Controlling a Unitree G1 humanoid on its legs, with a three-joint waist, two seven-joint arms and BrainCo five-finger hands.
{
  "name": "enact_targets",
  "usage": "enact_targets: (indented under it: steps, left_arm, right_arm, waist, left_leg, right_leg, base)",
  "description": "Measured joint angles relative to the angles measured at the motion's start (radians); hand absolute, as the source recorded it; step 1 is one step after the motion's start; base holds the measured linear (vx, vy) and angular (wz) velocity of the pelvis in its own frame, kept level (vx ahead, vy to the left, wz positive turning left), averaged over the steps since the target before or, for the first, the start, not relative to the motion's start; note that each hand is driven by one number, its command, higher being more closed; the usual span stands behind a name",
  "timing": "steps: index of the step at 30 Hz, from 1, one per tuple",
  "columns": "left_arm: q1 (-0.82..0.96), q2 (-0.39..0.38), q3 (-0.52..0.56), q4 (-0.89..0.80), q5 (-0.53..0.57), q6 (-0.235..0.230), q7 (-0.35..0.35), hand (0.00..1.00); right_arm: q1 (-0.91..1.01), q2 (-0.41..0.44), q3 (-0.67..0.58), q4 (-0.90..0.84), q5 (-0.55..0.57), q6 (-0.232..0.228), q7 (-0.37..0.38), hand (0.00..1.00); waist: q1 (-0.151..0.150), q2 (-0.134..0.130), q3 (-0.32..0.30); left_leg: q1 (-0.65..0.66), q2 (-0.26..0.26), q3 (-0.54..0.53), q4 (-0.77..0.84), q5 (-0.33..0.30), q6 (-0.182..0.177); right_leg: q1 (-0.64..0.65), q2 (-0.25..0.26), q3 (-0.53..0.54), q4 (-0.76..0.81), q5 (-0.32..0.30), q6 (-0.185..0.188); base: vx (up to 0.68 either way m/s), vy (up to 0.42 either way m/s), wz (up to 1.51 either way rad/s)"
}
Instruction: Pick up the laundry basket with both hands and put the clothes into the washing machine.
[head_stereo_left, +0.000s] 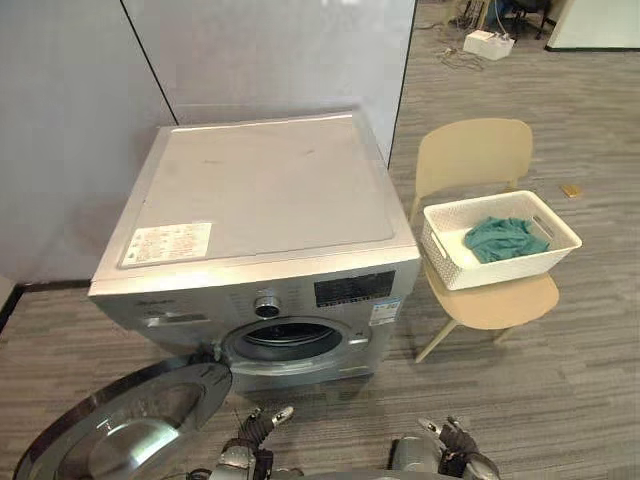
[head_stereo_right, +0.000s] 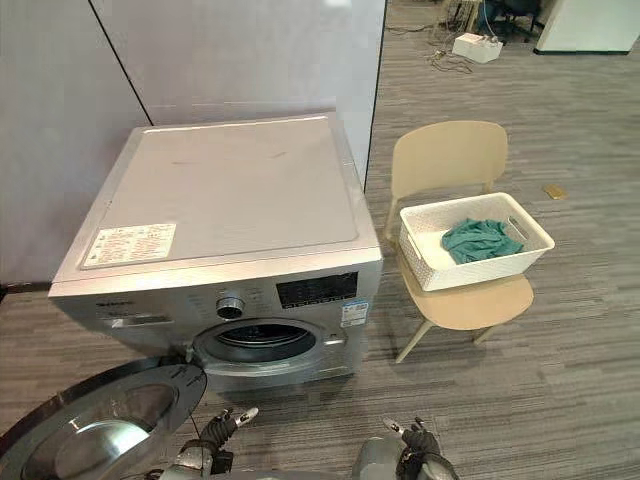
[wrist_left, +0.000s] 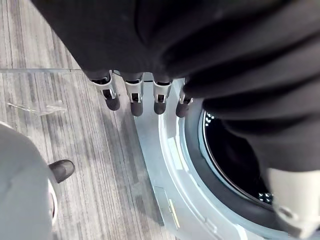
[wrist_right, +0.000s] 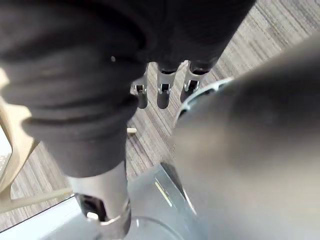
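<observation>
Hanging at the frame's bottom edge, the left hand (head_stereo_left: 258, 428) and right hand (head_stereo_left: 452, 438) show loose, straight fingers holding nothing. Just beyond stands the one washing machine (head_stereo_left: 260, 200), its door (head_stereo_left: 130, 425) open at lower left. Farther off, right of centre, the one laundry basket (head_stereo_left: 480, 270) sits on a single chair (head_stereo_left: 472, 155), lying across the frame and holding one teal garment (head_stereo_left: 503, 238). The right hand looks nearer.

White laundry basket (head_stereo_left: 470, 268) holding teal clothes (head_stereo_left: 500, 238) sits beside open-doored washing machine (head_stereo_left: 260, 190).
</observation>
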Motion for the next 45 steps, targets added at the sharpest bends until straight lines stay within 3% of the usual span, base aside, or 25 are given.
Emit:
enact_targets:
  steps: [2,3,4,8,9,11,12,13,14,16,17,20,21,22,25,26,28,30,33,36,39,40,41,42,45]
  left_arm:
    - [0.022,0.024,-0.008,0.001,-0.007,-0.008,0.001,0.0]
    - [0.029,0.054,-0.024,0.001,-0.008,-0.009,0.001,0.0]
    - [0.027,0.071,-0.021,0.005,-0.008,-0.008,0.001,0.0]
    - [0.037,-0.011,0.016,0.011,-0.013,-0.008,-0.002,0.0]
    - [0.037,-0.014,0.018,0.011,-0.013,-0.008,-0.002,0.0]
    - [0.053,-0.003,0.047,-0.016,-0.023,-0.009,0.0,0.0]
    - [0.055,-0.002,0.057,-0.025,-0.026,-0.009,0.002,0.0]
    - [0.051,-0.007,0.058,-0.035,-0.028,-0.009,0.007,0.0]
    - [0.051,-0.012,0.057,-0.046,-0.028,-0.01,0.007,0.0]
    - [0.053,-0.014,0.057,-0.064,-0.027,-0.013,0.007,0.0]
    - [0.053,-0.015,0.057,-0.07,-0.027,-0.017,0.007,0.0]
    - [0.069,-0.01,0.069,-0.087,-0.025,-0.026,0.004,0.0]
    - [0.066,-0.011,0.092,-0.087,-0.025,-0.026,0.003,0.0]
    - [0.063,-0.016,0.131,-0.088,-0.025,-0.028,0.0,0.0]
    - [0.066,-0.026,0.209,-0.079,-0.025,-0.023,-0.003,0.0]
    - [0.08,-0.027,0.211,-0.077,-0.023,-0.018,-0.004,0.0]
    - [0.105,-0.018,0.21,-0.079,-0.023,-0.015,-0.004,0.0]
    - [0.106,0.0,0.206,-0.081,-0.024,-0.004,-0.003,0.0]
    - [0.085,0.01,0.174,-0.083,-0.024,0.0,-0.003,0.0]
    - [0.066,0.026,0.168,-0.08,-0.025,0.019,0.022,0.0]
    - [0.055,0.018,0.158,-0.081,-0.031,0.022,0.029,0.0]
    - [0.064,0.023,0.154,-0.077,-0.034,0.028,0.037,0.0]
    - [0.066,0.018,0.156,-0.076,-0.034,0.036,0.04,0.0]
    - [0.072,-0.015,0.191,-0.075,-0.039,0.041,0.069,0.0]
    - [0.092,-0.046,0.208,-0.074,-0.043,0.04,0.05,0.0]
  right_arm:
    - [0.01,-0.001,-0.02,0.025,-0.005,0.004,0.004,0.0]
    - [0.023,0.012,-0.034,0.046,-0.007,0.007,0.005,0.0]
    - [0.025,0.018,-0.045,0.062,-0.006,0.008,0.005,0.0]
    - [0.021,-0.062,-0.05,0.089,-0.016,0.011,0.003,0.0]
    - [0.026,-0.068,-0.049,0.089,-0.016,0.011,0.003,0.0]
    - [0.031,-0.069,-0.027,0.081,-0.016,0.003,0.002,0.0]
    - [0.034,-0.069,-0.017,0.078,-0.016,0.002,0.002,0.0]
    - [0.047,-0.062,0.0,0.069,-0.025,0.003,0.002,0.0]
    - [0.05,-0.07,0.004,0.066,-0.049,0.005,-0.001,0.0]
    - [0.041,-0.084,0.035,0.058,-0.074,0.006,0.001,0.0]
    - [0.031,-0.089,0.053,0.058,-0.082,0.006,0.002,0.0]
    - [-0.016,-0.1,0.115,0.039,-0.126,0.006,0.005,0.0]
    - [-0.027,-0.095,0.128,0.037,-0.132,0.004,0.005,0.0]
    - [-0.051,-0.095,0.157,0.035,-0.147,0.003,0.008,0.0]
    - [-0.079,-0.065,0.186,0.038,-0.164,0.003,0.025,0.0]
    - [-0.074,-0.051,0.198,0.029,-0.175,0.003,0.027,0.0]
    - [-0.047,-0.021,0.209,0.001,-0.202,0.003,0.051,0.0]
    - [-0.041,-0.022,0.205,-0.038,-0.224,-0.001,0.053,0.0]
    - [-0.022,-0.026,0.169,-0.036,-0.223,0.003,0.052,0.0]
    - [-0.01,-0.026,0.085,-0.04,-0.214,0.002,0.046,0.0]
    - [-0.002,-0.018,0.072,-0.038,-0.205,0.006,0.045,0.0]
    - [0.022,0.009,0.076,-0.038,-0.177,0.007,0.046,0.0]
    - [0.026,0.018,0.07,-0.038,-0.165,0.007,0.045,0.0]
    - [0.025,-0.003,0.074,-0.035,-0.157,0.012,0.047,0.0]
    - [0.01,-0.04,0.07,-0.016,-0.146,0.026,0.047,0.0]
  waist:
    - [0.0,-0.017,-0.008]
    - [-0.003,-0.063,-0.019]
    - [-0.001,-0.067,-0.016]
    - [-0.001,0.058,-0.006]
    - [0.001,0.064,-0.006]
    - [-0.001,0.057,-0.004]
    - [0.0,0.056,0.0]
    - [0.006,0.06,0.005]
    - [0.009,0.063,0.008]
    - [0.031,0.065,0.013]
    - [0.045,0.071,0.019]
    - [0.071,0.096,0.023]
    - [0.085,0.079,0.025]
    - [0.109,0.056,0.021]
    - [0.132,0.064,0.028]
    - [0.133,0.053,0.027]
    - [0.135,0.03,0.013]
    - [0.128,0.0,0.018]
    - [0.099,0.003,0.025]
    - [0.09,0.003,0.022]
    - [0.082,-0.002,0.007]
    - [0.075,-0.035,-0.023]
    - [0.07,-0.023,-0.029]
    - [0.08,0.014,-0.03]
    - [0.08,0.053,-0.032]
  left_leg:
    - [-0.001,0.033,-0.008,0.006,0.01,-0.046]
    - [0.009,0.049,-0.018,0.008,0.009,-0.089]
    - [0.014,0.061,-0.025,0.012,0.009,-0.113]
    - [-0.061,0.292,-0.079,0.229,0.028,-0.142]
    - [-0.076,0.317,-0.091,0.28,0.039,-0.128]
    - [-0.171,0.388,-0.116,0.495,0.155,0.047]
    - [-0.199,0.404,-0.127,0.542,0.201,0.106]
    - [-0.259,0.403,-0.165,0.645,0.187,0.107]
    - [-0.302,0.339,-0.189,0.743,0.09,0.059]
    - [-0.333,0.193,-0.188,0.769,-0.033,0.022]
    - [-0.336,0.096,-0.185,0.698,-0.079,0.008]
    - [-0.266,-0.04,-0.244,0.345,-0.164,0.026]
    - [-0.256,-0.062,-0.257,0.313,-0.172,-0.002]
    - [-0.259,-0.101,-0.305,0.302,-0.171,0.005]
    - [-0.212,-0.112,-0.299,0.327,-0.187,0.091]
    - [-0.176,-0.129,-0.291,0.293,-0.189,0.096]
    - [-0.094,-0.172,-0.277,0.238,-0.205,0.115]
    - [-0.039,-0.196,-0.286,0.258,-0.212,0.123]
    - [0.012,-0.181,-0.379,0.294,-0.215,0.117]
    - [0.022,-0.138,-0.496,0.299,-0.243,0.059]
    - [0.021,-0.081,-0.595,0.314,-0.282,-0.019]
    - [0.005,-0.06,-0.645,0.345,-0.306,-0.07]
    - [-0.001,-0.046,-0.663,0.359,-0.316,-0.087]
    - [-0.007,0.001,-0.686,0.377,-0.309,-0.109]
    - [-0.001,0.072,-0.69,0.338,-0.196,-0.182]
  right_leg:
    - [0.033,-0.003,0.106,-0.118,0.049,0.069]
    - [0.076,-0.003,0.15,-0.225,0.125,0.19]
    - [0.105,0.018,0.153,-0.254,0.077,0.218]
    - [0.177,0.244,0.137,-0.374,0.056,0.107]
    - [0.179,0.266,0.146,-0.373,0.048,0.092]
    - [0.198,0.32,0.17,-0.379,0.025,0.044]
    - [0.206,0.333,0.175,-0.389,0.029,0.031]
    - [0.228,0.345,0.188,-0.418,0.039,0.015]
    - [0.241,0.347,0.2,-0.44,0.046,0.0]
    - [0.253,0.342,0.232,-0.461,0.06,-0.022]
    - [0.26,0.342,0.236,-0.471,0.063,-0.026]
    - [0.24,0.359,0.265,-0.491,0.058,-0.012]
    - [0.237,0.355,0.28,-0.509,0.065,-0.014]
    - [0.238,0.35,0.293,-0.531,0.096,0.003]
    - [0.274,0.34,0.311,-0.496,0.052,0.029]
    - [0.277,0.319,0.31,-0.441,0.012,0.038]
    - [0.134,0.276,0.284,-0.04,-0.086,0.097]
    - [-0.049,0.248,0.284,0.403,-0.036,0.18]
    - [-0.098,0.235,0.206,0.559,-0.041,0.149]
    - [-0.156,0.123,0.171,0.415,-0.035,0.066]
    - [-0.129,0.116,0.41,0.075,0.028,0.032]
    - [-0.056,0.135,0.585,-0.124,0.15,0.095]
    - [-0.025,0.149,0.601,-0.14,0.101,0.183]
    - [0.0,0.173,0.55,-0.161,0.042,0.219]
    - [0.021,0.222,0.457,-0.158,0.001,0.207]
  base:
    - [0.07,-0.418,-0.12]
    - [0.06,-0.509,-0.07]
    - [0.05,-0.541,-0.25]
    - [0.0,-0.401,-0.5]
    - [-0.08,-0.375,-0.52]
    - [-0.08,-0.292,-0.5]
    - [-0.03,-0.208,-0.38]
    - [0.0,-0.176,-0.29]
    - [0.03,-0.127,-0.31]
    - [0.1,-0.012,-0.41]
    - [0.11,0.03,-0.39]
    - [0.11,0.068,-0.25]
    - [0.21,0.03,-0.34]
    - [0.2,0.026,-0.3]
    - [0.23,0.07,-0.27]
    - [0.23,0.032,-0.12]
    - [0.27,0.006,-0.03]
    - [0.31,-0.063,0.19]
    - [0.37,-0.198,0.98]
    - [0.29,-0.291,1.13]
    - [0.28,-0.512,1.11]
    - [0.26,-0.612,0.8]
    - [0.28,-0.711,0.71]
    - [0.14,-0.435,0.24]
    - [0.07,-0.502,0.12]
